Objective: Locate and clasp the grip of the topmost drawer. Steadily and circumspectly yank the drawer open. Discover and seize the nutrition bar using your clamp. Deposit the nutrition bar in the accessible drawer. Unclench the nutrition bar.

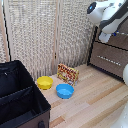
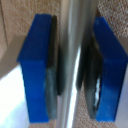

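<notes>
In the wrist view a silver bar handle (image 2: 75, 25) runs straight between my clamp's (image 2: 74, 67) two blue fingers (image 2: 35, 65). Their dark pads press close on both sides of it, so the clamp is shut on the handle. In the exterior view the white arm reaches down at the upper right, and the clamp (image 1: 106, 35) meets the front of the topmost drawer (image 1: 120, 41) of the dark brown dresser. The drawer looks closed or barely moved. The nutrition bar (image 1: 68, 74), a red and yellow printed packet, stands propped on the wooden floor against the screen.
A yellow bowl (image 1: 44, 82) and a blue bowl (image 1: 64, 91) sit on the floor in front of the packet. A large black open box (image 1: 20, 95) fills the exterior view's lower left. A woven folding screen (image 1: 45, 35) stands behind. A lower drawer (image 1: 112, 59) sits below.
</notes>
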Robot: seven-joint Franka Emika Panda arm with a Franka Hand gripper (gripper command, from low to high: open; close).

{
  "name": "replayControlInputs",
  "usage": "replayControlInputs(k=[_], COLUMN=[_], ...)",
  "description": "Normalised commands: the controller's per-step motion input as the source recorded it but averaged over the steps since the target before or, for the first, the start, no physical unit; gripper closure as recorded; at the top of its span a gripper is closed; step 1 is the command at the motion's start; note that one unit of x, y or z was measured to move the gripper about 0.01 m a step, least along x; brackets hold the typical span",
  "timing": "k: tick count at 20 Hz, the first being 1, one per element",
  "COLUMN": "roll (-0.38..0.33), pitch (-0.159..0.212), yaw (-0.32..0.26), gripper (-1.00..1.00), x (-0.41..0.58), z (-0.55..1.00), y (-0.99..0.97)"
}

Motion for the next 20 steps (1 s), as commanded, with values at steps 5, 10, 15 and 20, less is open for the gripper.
replayControlInputs(k=[5,10,15,20], roll=[0.287,0.197,0.099,0.032], pitch=[0.023,0.004,-0.001,0.000], yaw=[0.000,-0.004,-0.017,0.002], gripper=[1.00,1.00,1.00,-1.00], x=[0.000,0.000,-0.018,-0.016], z=[0.08,0.03,0.01,0.01], y=[0.60,0.75,0.87,0.53])
